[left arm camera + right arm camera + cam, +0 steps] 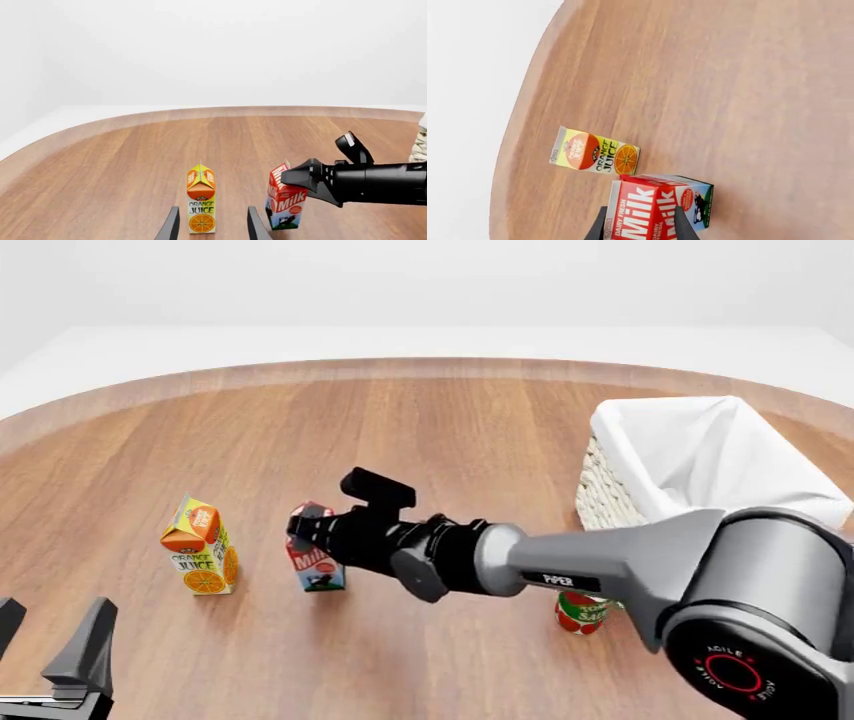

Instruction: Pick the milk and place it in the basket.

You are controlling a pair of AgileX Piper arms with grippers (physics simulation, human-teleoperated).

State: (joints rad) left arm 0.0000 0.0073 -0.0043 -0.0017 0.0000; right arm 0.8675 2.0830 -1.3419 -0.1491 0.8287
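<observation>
The milk (318, 567) stands upright on the wooden table, red top and blue-and-white base. It also shows in the left wrist view (285, 207) and the right wrist view (650, 210). My right gripper (307, 531) reaches across from the right. Its jaws stand open on either side of the milk's red top, and its fingers (599, 227) flank the carton closely. The basket (603, 485), whitish wicker with a white liner, stands at the right. My left gripper (51, 642) is open and empty at the front left.
An orange juice carton (200, 548) stands just left of the milk, straight ahead of my left gripper (213, 227). A red can (581, 611) stands in front of the basket, under my right arm. The basket's edge (420, 145) shows in the left wrist view.
</observation>
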